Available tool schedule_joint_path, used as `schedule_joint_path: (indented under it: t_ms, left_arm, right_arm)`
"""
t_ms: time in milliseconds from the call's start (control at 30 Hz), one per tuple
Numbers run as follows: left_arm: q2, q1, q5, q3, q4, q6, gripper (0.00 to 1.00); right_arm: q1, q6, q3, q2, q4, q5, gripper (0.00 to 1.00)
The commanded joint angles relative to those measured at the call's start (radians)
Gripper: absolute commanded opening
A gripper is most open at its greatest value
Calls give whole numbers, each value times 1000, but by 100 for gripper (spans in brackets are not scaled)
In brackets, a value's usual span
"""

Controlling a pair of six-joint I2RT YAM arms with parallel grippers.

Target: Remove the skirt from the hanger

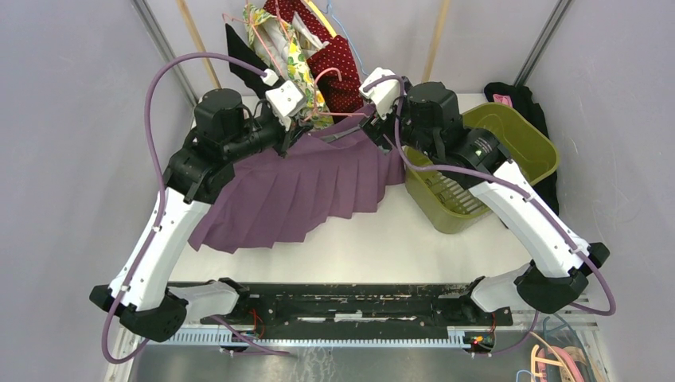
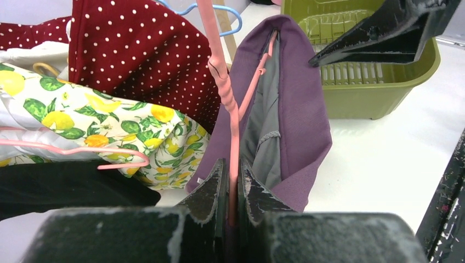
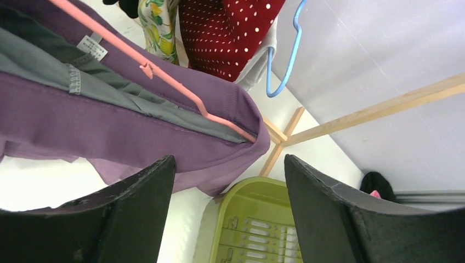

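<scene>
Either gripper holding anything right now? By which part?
Left gripper is shut on the pink hanger, on its wire near the twisted neck. Right gripper is open, holding nothing.

skirt [image 1: 302,191]: purple, grey lining | hanger [image 2: 226,90]: pink | garment [image 2: 142,55]: dark red, white dots | cloth [image 2: 109,126]: lemon print | basket [image 2: 378,101]: olive green

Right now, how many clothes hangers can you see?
More than 3, among them: a pink hanger inside the purple skirt, pinched by the left gripper; a second pink hanger by the lemon-print garment; a blue hanger beside the red dotted garment. The pile may hide more.
</scene>
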Motion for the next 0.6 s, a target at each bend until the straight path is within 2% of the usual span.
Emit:
schedule_joint_path:
  t_ms: [0, 333, 567]
  left_arm:
    - [5, -3, 52, 119, 23, 77, 3]
    - [16, -2, 132, 131, 25, 45, 3]
    - [16, -4, 146, 166, -9, 99, 3]
  right_arm:
    - [-1, -97, 38, -35, 21, -53, 79]
    - [-1, -76, 56, -3, 71, -64, 80]
    - [-2, -167, 20, -38, 96, -113, 83]
